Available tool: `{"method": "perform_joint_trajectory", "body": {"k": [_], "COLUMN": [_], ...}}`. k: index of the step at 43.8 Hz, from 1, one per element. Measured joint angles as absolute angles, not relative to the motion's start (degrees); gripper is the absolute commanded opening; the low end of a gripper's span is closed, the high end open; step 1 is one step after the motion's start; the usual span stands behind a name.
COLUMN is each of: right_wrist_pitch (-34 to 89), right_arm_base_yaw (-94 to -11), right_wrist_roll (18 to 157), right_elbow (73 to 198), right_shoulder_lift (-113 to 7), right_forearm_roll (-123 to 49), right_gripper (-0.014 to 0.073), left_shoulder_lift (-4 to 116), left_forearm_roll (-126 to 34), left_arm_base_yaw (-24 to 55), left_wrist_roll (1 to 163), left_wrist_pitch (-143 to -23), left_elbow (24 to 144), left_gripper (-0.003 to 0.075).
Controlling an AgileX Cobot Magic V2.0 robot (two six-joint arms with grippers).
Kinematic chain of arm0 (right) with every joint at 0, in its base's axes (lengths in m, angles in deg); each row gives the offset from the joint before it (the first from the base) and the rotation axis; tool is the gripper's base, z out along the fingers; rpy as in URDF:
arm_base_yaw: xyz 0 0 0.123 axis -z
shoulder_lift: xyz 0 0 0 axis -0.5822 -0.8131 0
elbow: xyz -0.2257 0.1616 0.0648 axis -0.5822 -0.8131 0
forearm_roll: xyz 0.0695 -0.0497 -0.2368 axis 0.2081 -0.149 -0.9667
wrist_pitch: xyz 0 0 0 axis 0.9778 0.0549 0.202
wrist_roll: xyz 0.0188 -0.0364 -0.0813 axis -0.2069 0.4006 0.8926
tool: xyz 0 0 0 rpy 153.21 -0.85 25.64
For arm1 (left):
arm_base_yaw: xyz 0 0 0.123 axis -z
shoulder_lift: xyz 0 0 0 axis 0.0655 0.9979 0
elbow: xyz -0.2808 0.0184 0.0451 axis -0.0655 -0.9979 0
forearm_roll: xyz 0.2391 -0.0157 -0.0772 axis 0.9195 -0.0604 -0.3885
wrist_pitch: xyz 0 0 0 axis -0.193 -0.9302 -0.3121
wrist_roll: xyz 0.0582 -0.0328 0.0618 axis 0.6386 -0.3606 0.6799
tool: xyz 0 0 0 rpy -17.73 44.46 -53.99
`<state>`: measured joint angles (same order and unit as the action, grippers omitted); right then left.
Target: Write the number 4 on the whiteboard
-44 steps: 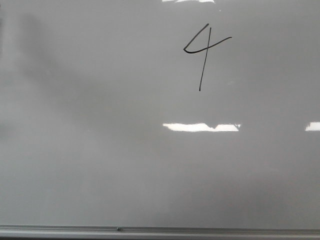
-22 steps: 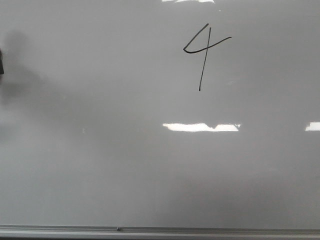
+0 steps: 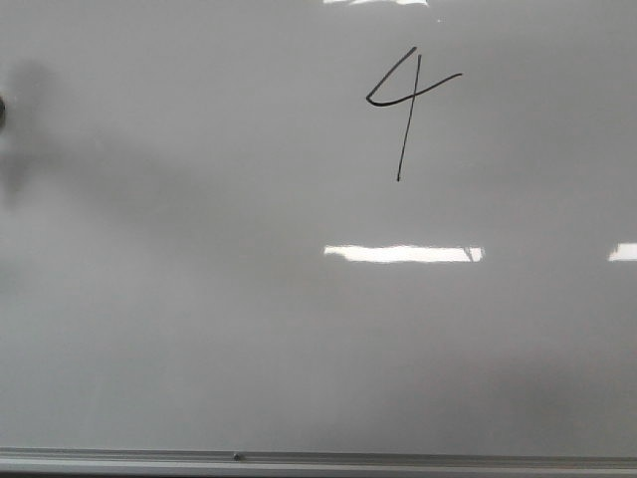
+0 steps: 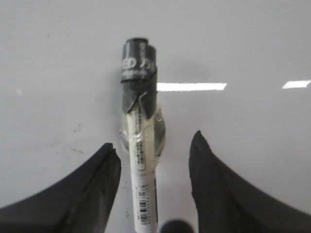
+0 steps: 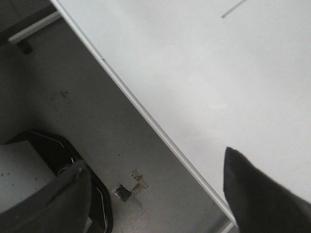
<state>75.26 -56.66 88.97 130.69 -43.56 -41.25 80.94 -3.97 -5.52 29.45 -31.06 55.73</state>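
- Already, the thin black marker-drawn number 4 (image 3: 406, 105) stands finished, upper right on the glossy pale grey-white whiteboard (image 3: 249, 329).
- The left gripper (image 4: 154, 160), jaws spread, has the white tape-wrapped marker (image 4: 141, 141) between them; whether it is gripped, I cannot tell. A stray brush could smudge the board.
- The right gripper (image 5: 160, 194) is wide open, empty, near the board's bottom edge.

Front cam faces my whiteboard (image 3: 199, 329) square-on, close. Both wrist cams look along my fingers; all three share the board.

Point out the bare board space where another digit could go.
The whiteboard is bare left of the number 4 and below it, down to the metal bottom edge. Only the upper right is taken. A dark shape touches the far left edge.
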Motion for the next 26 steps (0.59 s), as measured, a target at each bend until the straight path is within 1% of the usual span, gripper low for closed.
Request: {"method": "perform_joint_trajectory", "body": {"k": [4, 8, 14, 20, 26], "right_wrist_pitch": [75.37, 75.71, 76.41, 77.92, 79.29], "right_arm_base_yaw": [-56.66, -56.66, -56.66, -56.66, -56.66], "right_wrist_roll": [81.60, 75.91, 72.62, 71.97, 71.73], "right_elbow": [130.69, 130.69, 130.69, 130.69, 130.69], "right_shoulder_lift": [-41.20, -38.15, -33.46, -30.11, -27.57], "right_forearm_roll": [-44.55, -46.70, -46.97, -47.07, -47.07], "right_gripper": [0.0581, 0.0581, 0.0581, 0.0581, 0.0581], "left_shoulder_lift": [75.16, 69.77, 61.84, 56.68, 52.92], "left_forearm_roll": [-1.95, -1.26, 0.27, -0.53, -3.01], "left_arm_base_yaw": [-5.52, -5.31, -2.31, 3.17, 8.53], "left_wrist_roll": [29.78, 29.81, 29.81, 29.81, 29.84], "left_wrist_pitch": [-37.61, -47.33, -68.78, -91.02, -107.74], "left_elbow": [56.25, 58.73, 66.08, 74.12, 78.92], "left_gripper": [0.0340, 0.0340, 0.0336, 0.0335, 0.0335]}}
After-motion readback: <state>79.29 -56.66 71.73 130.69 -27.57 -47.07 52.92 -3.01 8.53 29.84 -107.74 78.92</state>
